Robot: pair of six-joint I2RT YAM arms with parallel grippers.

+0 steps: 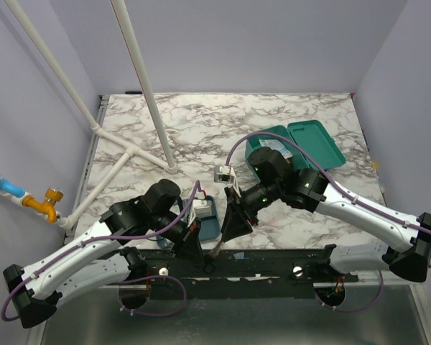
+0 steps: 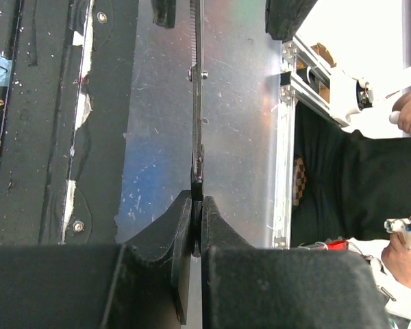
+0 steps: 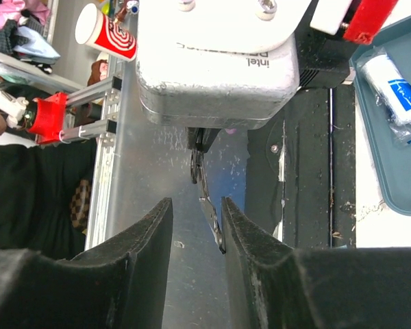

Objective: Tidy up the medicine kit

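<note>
**At the table's near edge, one tool between two grippers**

Over the black rail at the front, the left gripper is clenched on a thin metal tool. Its wrist camera shows the pads pressed flat against the blade, with a small pivot screw farther up. The overhead view only hints at that grasp.

The right gripper faces it with its jaws released. Its own camera shows the tool's dark tip between the fingers, close against one of them. It also shows a silver camera housing just beyond.

Just behind, a shallow teal tray lies on the marble table. The right wrist view shows a wrapped white roll in it.

Farther back, right of centre, the medicine kit stands with its lid folded open, partly hidden by the right arm.

A white pipe frame crosses the left side, and lavender walls enclose the table.
</note>
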